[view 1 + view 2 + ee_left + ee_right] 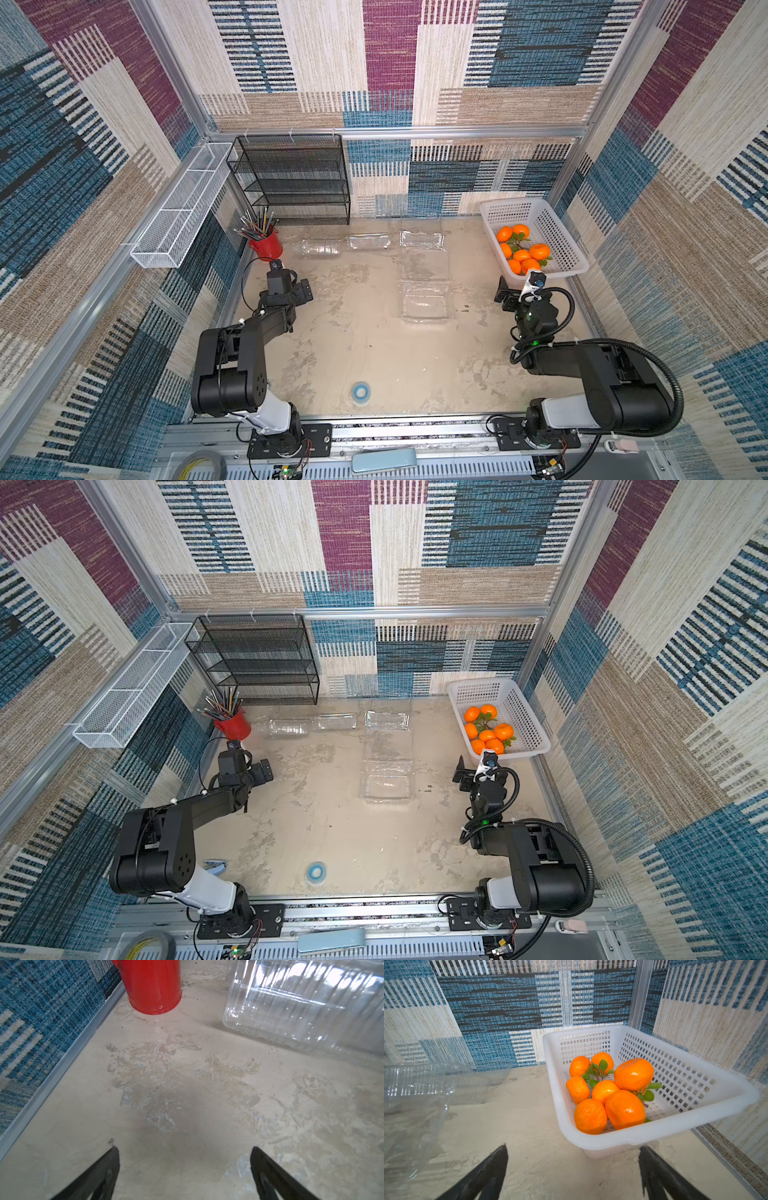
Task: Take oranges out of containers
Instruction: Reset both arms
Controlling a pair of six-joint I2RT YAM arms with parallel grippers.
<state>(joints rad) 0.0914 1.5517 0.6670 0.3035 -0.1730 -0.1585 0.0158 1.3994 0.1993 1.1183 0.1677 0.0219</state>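
Several oranges [521, 253] [488, 733] [625, 1109], some with green leaves, lie together in the white perforated basket [561, 232] [612, 1139] at the back right. Several clear clamshell containers [424, 303] [386, 783] [301, 1007] [415, 1088] rest on the table with no fruit visible inside. In the middle, one lies with its lid open. Others line the back. My left gripper [305, 291] [184, 1148] hovers open over bare table near a container. My right gripper [505, 293] [573, 1146] is open and holds nothing, just in front of the basket.
A red cup [266, 245] [153, 987] of brushes stands at the back left, beside a black mesh shelf [291, 178]. A white wire trough [183, 203] hangs on the left wall. A blue tape roll [360, 391] lies near the table's front edge.
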